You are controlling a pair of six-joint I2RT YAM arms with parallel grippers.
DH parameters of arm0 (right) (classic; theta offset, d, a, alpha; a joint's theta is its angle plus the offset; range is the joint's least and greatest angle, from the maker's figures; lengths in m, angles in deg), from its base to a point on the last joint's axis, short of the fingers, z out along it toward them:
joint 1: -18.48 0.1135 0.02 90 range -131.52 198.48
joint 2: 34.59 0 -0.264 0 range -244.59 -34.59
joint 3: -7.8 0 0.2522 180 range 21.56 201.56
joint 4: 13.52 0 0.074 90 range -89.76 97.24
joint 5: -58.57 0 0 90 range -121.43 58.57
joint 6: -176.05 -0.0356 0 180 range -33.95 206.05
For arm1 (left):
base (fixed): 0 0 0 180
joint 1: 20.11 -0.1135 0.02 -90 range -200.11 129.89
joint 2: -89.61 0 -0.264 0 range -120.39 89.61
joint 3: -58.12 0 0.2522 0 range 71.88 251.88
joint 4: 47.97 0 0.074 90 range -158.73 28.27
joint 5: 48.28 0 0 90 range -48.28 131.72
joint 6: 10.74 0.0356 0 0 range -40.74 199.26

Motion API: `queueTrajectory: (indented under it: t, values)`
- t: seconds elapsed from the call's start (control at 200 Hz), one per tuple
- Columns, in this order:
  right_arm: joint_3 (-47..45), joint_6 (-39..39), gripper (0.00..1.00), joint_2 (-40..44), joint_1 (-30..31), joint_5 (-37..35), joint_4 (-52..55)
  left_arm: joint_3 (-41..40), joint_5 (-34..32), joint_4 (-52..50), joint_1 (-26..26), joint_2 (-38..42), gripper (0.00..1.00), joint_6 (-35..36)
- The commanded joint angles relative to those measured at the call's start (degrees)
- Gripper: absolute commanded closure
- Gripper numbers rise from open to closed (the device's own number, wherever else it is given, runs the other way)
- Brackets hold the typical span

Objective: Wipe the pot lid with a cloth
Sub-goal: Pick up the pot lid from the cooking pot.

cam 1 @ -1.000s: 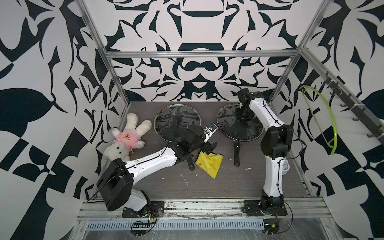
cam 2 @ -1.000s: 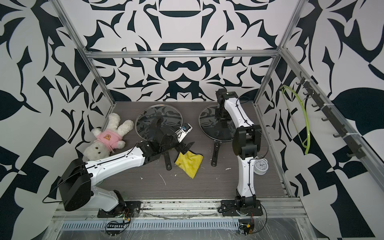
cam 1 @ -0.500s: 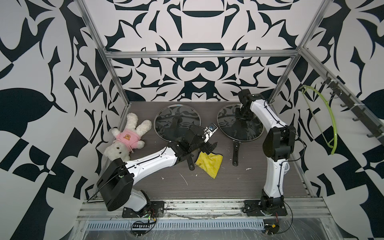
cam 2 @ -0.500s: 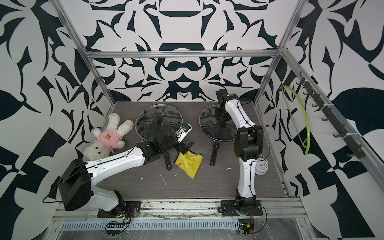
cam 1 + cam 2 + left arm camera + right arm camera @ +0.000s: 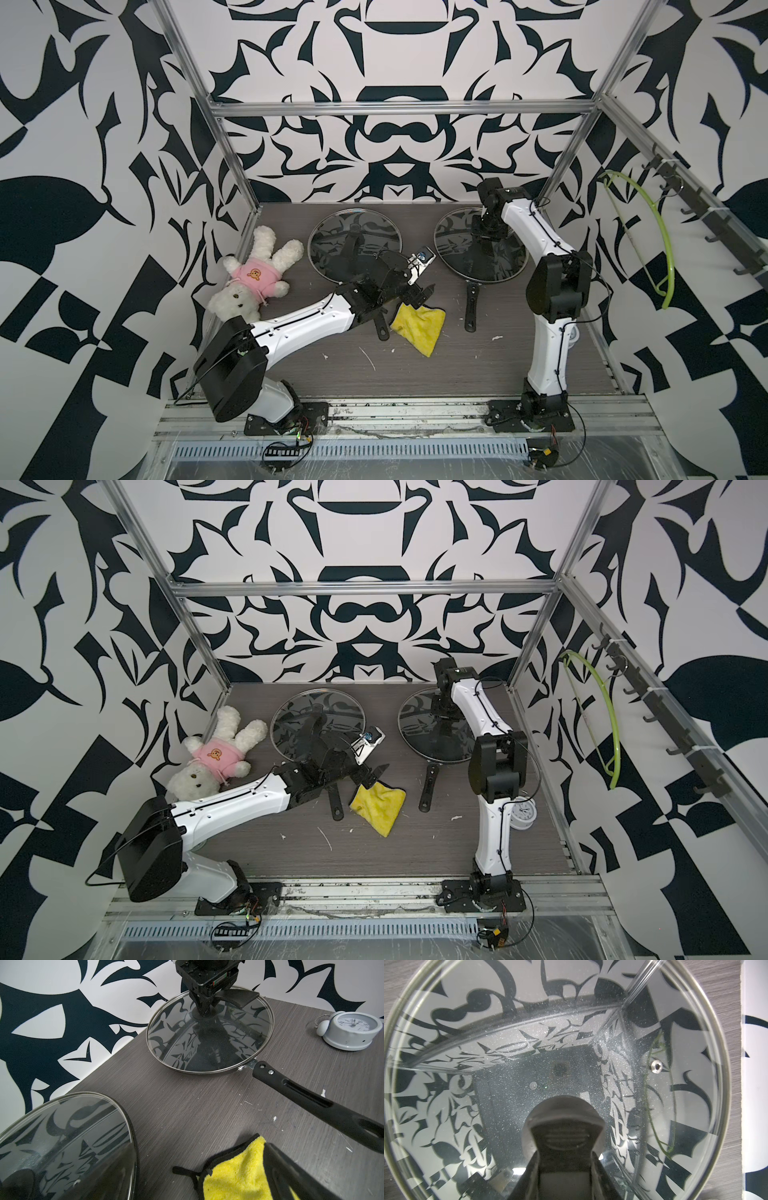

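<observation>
Since a second ago, slight outward drift at the right arm's elbow, toward the right wall; left arm, cloth and left pan unmoved, right pan's handle shifted slightly left. Right gripper (image 5: 204,1009) down on the right pot lid (image 5: 461,268), fingers (image 5: 530,1176) on either side of the lid's black handle (image 5: 564,1124); clenched or only flanking, cannot tell. Lid seated on the right pan (image 5: 311,1101), at the table's far right; through the glass, dark speckled pan bottom plus wall-pattern reflections. Left lid (image 5: 328,249) likewise seated on the left pan (image 5: 380,332), far centre, pan handle running under the left arm. Left gripper (image 5: 422,277) spread wide and grasping nothing, hovering between the two pans, one finger (image 5: 291,1169) just over the far edge of the cloth (image 5: 419,328). Cloth crumpled on the bare table (image 5: 457,374), near side of the gap between the pans, apart from both lids, black loop (image 5: 185,1171) at the corner nearest the left pan. Teddy bear (image 5: 253,278) by the left wall; alarm clock (image 5: 351,1030) beside the right arm.
</observation>
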Motion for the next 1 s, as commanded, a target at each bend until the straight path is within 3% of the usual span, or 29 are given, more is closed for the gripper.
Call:
queueTrajectory:
  t: [0.0,0.42,0.715,0.855,0.995]
  values:
    - [-0.1,-0.5,1.0,1.9,0.1,-2.0,0.8,-0.5,1.1,0.3,0.1,-0.7,0.01,0.1]
    - [5.0,2.5,1.0,10.3,0.1,-5.6,-4.5,-0.7,3.3,0.6,0.1,0.1,0.01,-1.8]
    - [-4.4,1.6,1.0,20.5,0.1,1.1,-12.6,-0.4,7.0,-3.7,0.4,-0.6,0.01,0.1]
    - [-10.8,1.4,1.0,26.9,0.1,3.6,-16.6,2.7,0.8,-10.2,3.6,-2.9,0.01,-4.2]
    - [-16.2,1.3,1.0,32.6,0.1,5.2,-18.7,6.7,-7.2,-17.5,8.0,-6.3,0.01,-14.9]
